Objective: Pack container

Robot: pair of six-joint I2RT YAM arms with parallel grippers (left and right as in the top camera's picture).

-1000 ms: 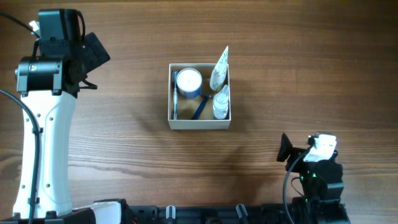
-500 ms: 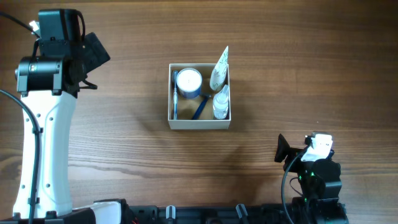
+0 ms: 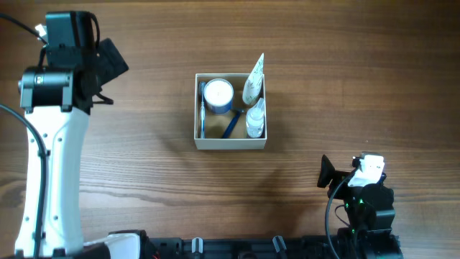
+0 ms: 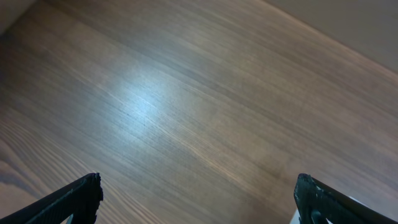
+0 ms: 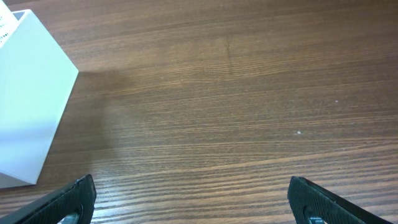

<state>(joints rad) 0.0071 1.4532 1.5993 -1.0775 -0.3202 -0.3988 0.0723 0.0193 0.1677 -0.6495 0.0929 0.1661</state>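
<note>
The container (image 3: pixel 230 144), a square white-walled box with a brown interior, sits mid-table. Inside it are a round white-lidded blue jar (image 3: pixel 218 95), a white tube (image 3: pixel 253 80) leaning out over the far right corner, a small clear bottle (image 3: pixel 255 119) and a blue toothbrush-like stick (image 3: pixel 231 126). My left gripper (image 3: pixel 111 61) is far to the left of the box; its fingers (image 4: pixel 199 196) are wide apart over bare wood. My right gripper (image 3: pixel 325 174) is at the near right; its fingers (image 5: pixel 193 199) are wide apart and empty. The box's white wall (image 5: pixel 28 99) shows at the left of the right wrist view.
The wooden tabletop (image 3: pixel 345 86) surrounds the box. The left arm's white link (image 3: pixel 47 173) runs down the left side. The right arm's base (image 3: pixel 370 208) stands at the near right edge.
The right gripper shifted slightly toward the near edge and left about a second ago, then stayed still. The left arm has just started to move; the box contents have not moved.
</note>
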